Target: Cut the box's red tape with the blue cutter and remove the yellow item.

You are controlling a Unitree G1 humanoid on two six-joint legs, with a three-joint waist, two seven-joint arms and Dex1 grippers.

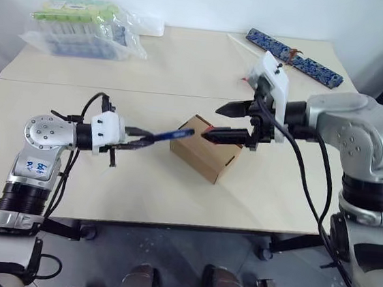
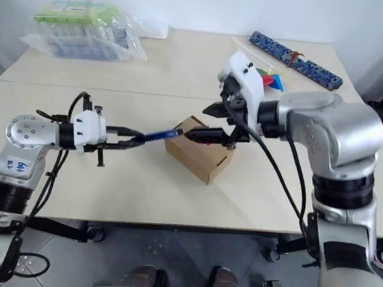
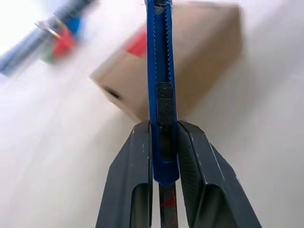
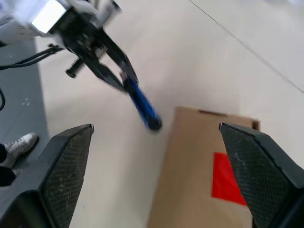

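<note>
We observed the left gripper point(image 1: 139, 140) clamped on the cutter point(image 1: 173, 135), its 2 fingers point(image 3: 133, 175) pressed against the handle's sides. The cutter extended level from that gripper toward the box point(image 1: 206, 148), and its far end reached the box's near top edge; we could not tell whether it touched the cardboard.

The box sat closed on the table point(image 1: 186, 67), directly ahead of the left gripper and just below the right gripper point(image 1: 225, 123). The tape point(image 4: 230, 180) lay on the box top, between the right gripper's fingertips as seen from its wrist, and past the cutter's tip.

The right gripper hung over the box with its 2 fingers point(image 4: 66, 166) spread wide, holding nothing and clear of the cardboard.

A patterned strip point(image 1: 294, 57) lay well beyond the right gripper, with a pinwheel point(image 2: 272, 78) near it. Plastic bags point(image 1: 87, 26) lay well beyond the left gripper.
</note>
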